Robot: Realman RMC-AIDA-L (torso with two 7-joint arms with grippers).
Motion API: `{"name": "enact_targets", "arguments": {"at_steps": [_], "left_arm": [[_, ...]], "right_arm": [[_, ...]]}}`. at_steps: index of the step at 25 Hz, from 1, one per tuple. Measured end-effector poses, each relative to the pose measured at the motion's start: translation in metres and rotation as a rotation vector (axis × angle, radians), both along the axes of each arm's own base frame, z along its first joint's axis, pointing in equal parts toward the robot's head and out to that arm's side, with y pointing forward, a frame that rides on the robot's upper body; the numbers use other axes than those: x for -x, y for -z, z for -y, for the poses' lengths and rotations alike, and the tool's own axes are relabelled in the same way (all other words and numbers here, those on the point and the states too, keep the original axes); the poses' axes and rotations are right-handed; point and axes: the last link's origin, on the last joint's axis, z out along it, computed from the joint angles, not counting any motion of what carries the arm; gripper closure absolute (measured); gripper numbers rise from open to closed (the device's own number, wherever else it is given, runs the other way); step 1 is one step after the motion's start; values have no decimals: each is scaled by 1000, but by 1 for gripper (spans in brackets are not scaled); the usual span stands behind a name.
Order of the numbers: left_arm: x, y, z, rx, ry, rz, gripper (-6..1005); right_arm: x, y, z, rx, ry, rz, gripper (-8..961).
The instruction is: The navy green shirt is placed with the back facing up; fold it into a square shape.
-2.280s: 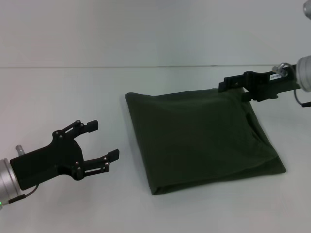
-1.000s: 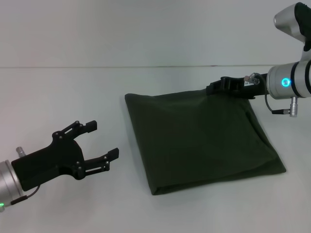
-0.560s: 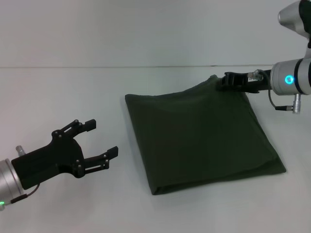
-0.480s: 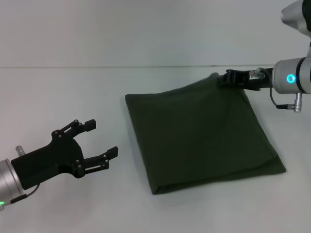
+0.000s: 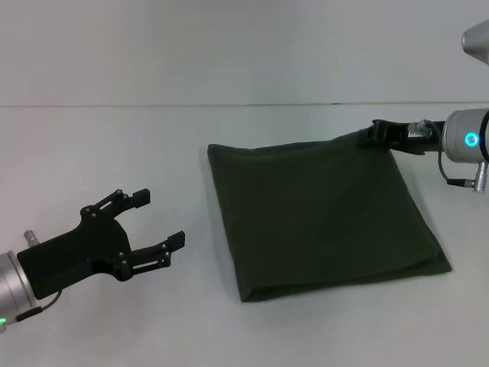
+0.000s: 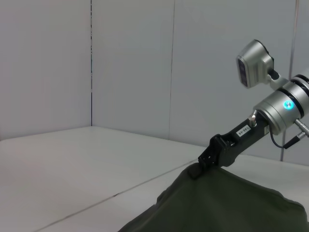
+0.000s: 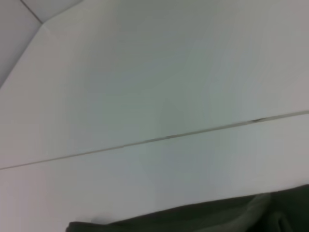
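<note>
The navy green shirt (image 5: pixel 325 210) is plain dark olive, both claws black, the table (image 5: pixel 114 145) white.

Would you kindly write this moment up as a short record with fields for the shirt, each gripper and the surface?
shirt: navy green shirt, folded into a rough square, lying flat except for its far right corner
left gripper: left gripper, open, apart from the shirt on its left, holding nothing
right gripper: right gripper, shut on the shirt's far right corner, which is raised off the surface
surface: white table, bare around the shirt
fold state: a thick doubled edge shows along the near side
</note>
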Motion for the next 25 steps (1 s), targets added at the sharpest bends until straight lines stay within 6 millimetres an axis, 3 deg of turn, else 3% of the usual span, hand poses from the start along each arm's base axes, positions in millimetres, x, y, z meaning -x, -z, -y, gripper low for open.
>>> {"name": "enact_targets", "arguments": {"at_steps": [7, 16, 21, 25], "left_arm": [[0, 2, 1, 9, -6, 11, 53], [0, 4, 0, 16, -32, 47, 57], [0, 4, -1, 21, -46, 63, 59], [-1, 3, -3, 17, -69, 94, 60]], "right_arm": [[-11, -3, 2, -44, 25, 5, 911], [-33, -25, 14, -161, 20, -139, 893], [-51, -50, 37, -263, -94, -205, 659], [-44, -58, 55, -248, -341, -145, 497]]}}
